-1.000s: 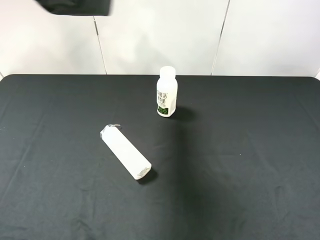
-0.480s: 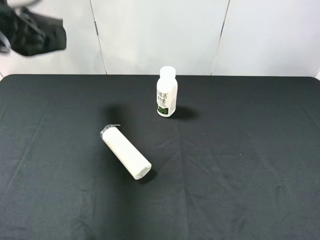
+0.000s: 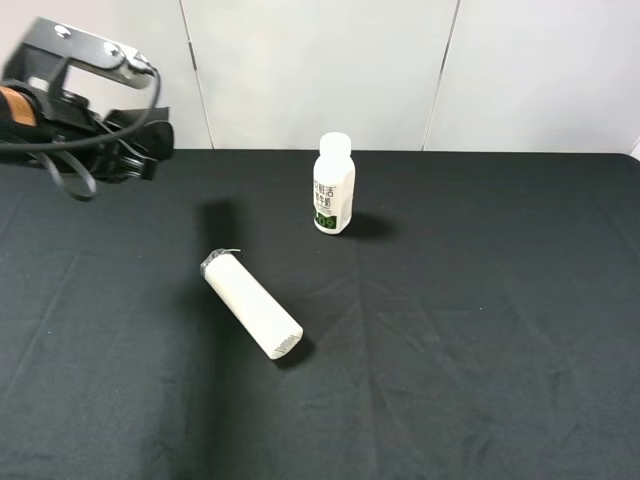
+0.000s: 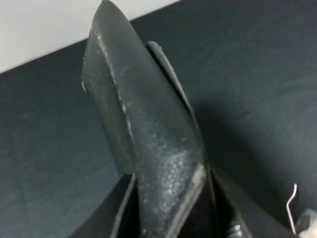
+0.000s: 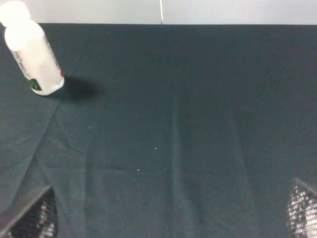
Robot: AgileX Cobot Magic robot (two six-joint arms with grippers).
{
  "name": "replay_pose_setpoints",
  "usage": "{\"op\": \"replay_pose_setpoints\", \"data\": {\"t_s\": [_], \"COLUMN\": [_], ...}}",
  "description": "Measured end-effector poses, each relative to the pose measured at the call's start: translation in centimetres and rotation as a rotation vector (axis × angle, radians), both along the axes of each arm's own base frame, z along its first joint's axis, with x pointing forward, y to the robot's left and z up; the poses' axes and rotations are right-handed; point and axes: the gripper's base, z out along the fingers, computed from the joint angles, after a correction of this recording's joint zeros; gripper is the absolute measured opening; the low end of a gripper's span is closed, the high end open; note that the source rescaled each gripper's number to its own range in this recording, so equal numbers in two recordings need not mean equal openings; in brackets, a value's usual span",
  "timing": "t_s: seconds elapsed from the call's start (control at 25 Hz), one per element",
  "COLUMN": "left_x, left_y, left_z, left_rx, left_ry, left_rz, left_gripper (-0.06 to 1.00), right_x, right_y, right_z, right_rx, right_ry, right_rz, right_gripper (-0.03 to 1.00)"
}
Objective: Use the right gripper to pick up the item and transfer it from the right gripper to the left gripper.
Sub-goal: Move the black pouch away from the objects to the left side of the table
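Note:
The black glasses case [image 4: 148, 139] fills the left wrist view, clamped between the two black jaws of my left gripper [image 4: 171, 215]. In the exterior high view the left gripper [image 3: 125, 150] hangs above the table's far left corner, with its grey bracket and black cable showing. The case [image 3: 152, 140] is only a dark shape at its tip. My right gripper [image 5: 166, 213] is open and empty; its mesh-padded fingertips [image 5: 29, 218] sit wide apart at the frame's corners, well above the black cloth. It is out of the exterior high view.
A white capped bottle [image 3: 333, 185] stands upright at the back middle of the black table [image 3: 480, 330]; it also shows in the right wrist view [image 5: 32, 54]. A white wrapped tube [image 3: 252, 303] lies diagonally left of centre.
The left arm with the case has come down from the top left corner, into fuller view over the table's far left. Bottle and tube have not moved.

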Motion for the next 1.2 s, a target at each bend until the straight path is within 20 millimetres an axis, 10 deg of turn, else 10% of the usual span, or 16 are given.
{"op": "replay_pose_setpoints", "data": {"t_s": [0.48,1.2], "left_x": [2.5,2.9], "left_y": [-1.2,-1.6], "left_z": [-6.9,-6.6], "left_rx": [0.007,-0.031], "left_ry": [0.105,0.04], "left_rz": [-0.037,-0.052], "left_gripper": [0.0,0.05], "right_x": [0.0,0.0], "right_y": [0.0,0.0], "right_z": [0.0,0.0], "right_rx": [0.0,0.0], "right_ry": [0.0,-0.001], "right_rz": [0.0,0.0], "right_gripper": [1.0,1.0]}}
